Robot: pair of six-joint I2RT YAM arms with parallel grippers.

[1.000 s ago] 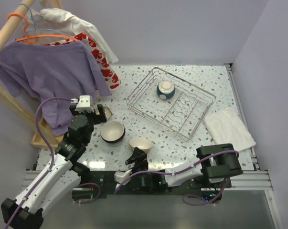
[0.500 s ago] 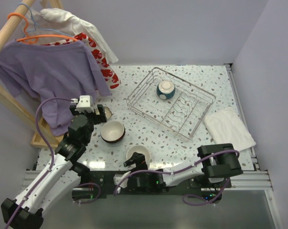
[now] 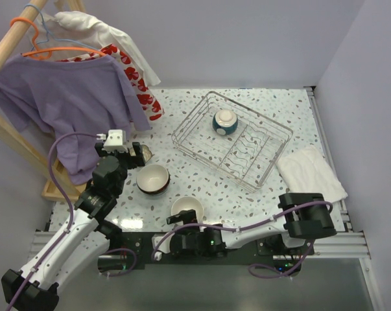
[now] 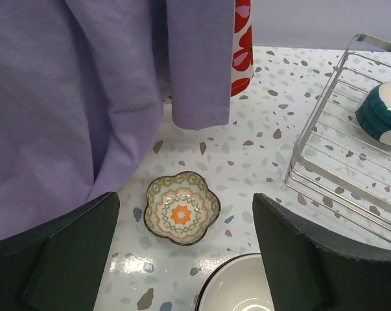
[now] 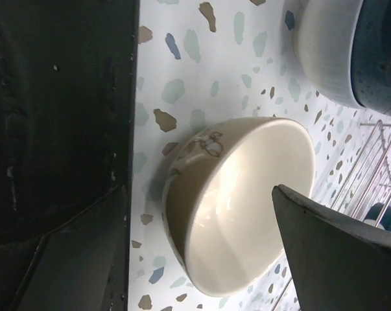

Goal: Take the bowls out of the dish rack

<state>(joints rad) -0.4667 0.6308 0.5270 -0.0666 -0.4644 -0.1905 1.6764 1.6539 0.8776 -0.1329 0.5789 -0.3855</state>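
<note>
Right gripper [image 5: 198, 214] stands fully open, holding nothing; tan bowl [image 3: 187, 208] sits upright at near edge of table [image 3: 182, 113]. Placement step appears complete. Next move: lift clear, reach teal bowl [image 3: 225, 122] inside dish rack [image 3: 273, 161].

The top camera looks down on the whole worktop [image 3: 234, 194], while the low left wrist camera shares its rack [image 4: 297, 152] and the close right one its tan bowl [image 5: 240, 201].

A purple T-shirt [image 3: 72, 97] hangs on an orange hanger [image 3: 36, 39] from a wooden rail [image 3: 13, 42] at far left, with a white garment [image 3: 91, 29] and a red-flowered cloth [image 3: 140, 84] behind it. A folded white towel [image 3: 310, 173] lies at the right edge of the speckled tabletop [image 3: 182, 107]. A small flower-shaped patterned dish [image 4: 181, 207] sits near the shirt's hem.
</note>
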